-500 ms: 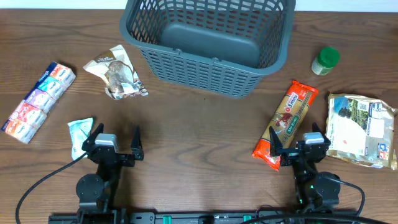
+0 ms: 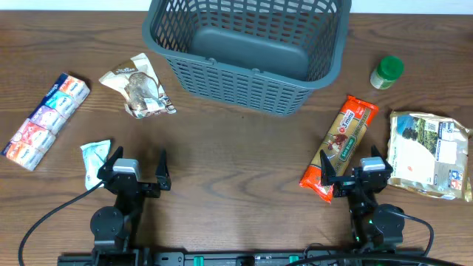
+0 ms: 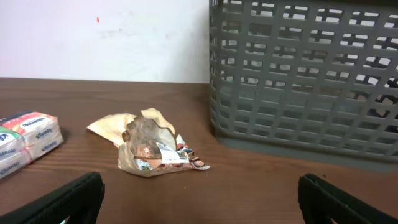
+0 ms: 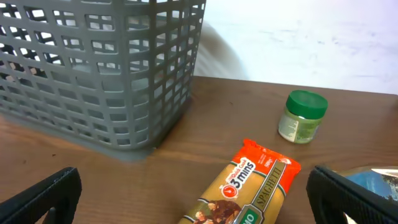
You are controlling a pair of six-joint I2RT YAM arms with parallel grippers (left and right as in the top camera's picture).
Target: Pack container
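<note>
Brown wood table (image 2: pixel 236 155), everything sits on it. The container (image 2: pixel 236 87), a grey slatted basket, is at the far edge around centre, upright, with its solid bottom showing from overhead. The left wrist view has its lattice wall at right; the right wrist view has it at left.

Flat printed foil pouch (image 2: pixel 429 155) lies at the right edge, near side. Just left of it is an orange spaghetti packet (image 2: pixel 341 144), lying diagonally with its far end pointing toward the green-lidded jar. A row of tissue packs (image 2: pixel 44 122) lies at the far left, diagonal, well apart from the basket.

Left gripper (image 2: pixel 137 165) is at the near edge, left of centre, fingers spread wide and holding nothing. Right gripper (image 2: pixel 353 171) is at the near edge, right side, also spread wide and holding nothing. Its left finger overlaps the near end of the spaghetti packet from overhead; touching or not, can't tell.

Crumpled tan snack bag (image 2: pixel 139 87) lies just left of the basket's front-left corner, not touching it. Small pale green-white sachet (image 2: pixel 94 159) is right beside the left gripper's left finger. Green-lidded jar (image 2: pixel 386 72) stands upright to the right of the basket, beyond the spaghetti packet.
</note>
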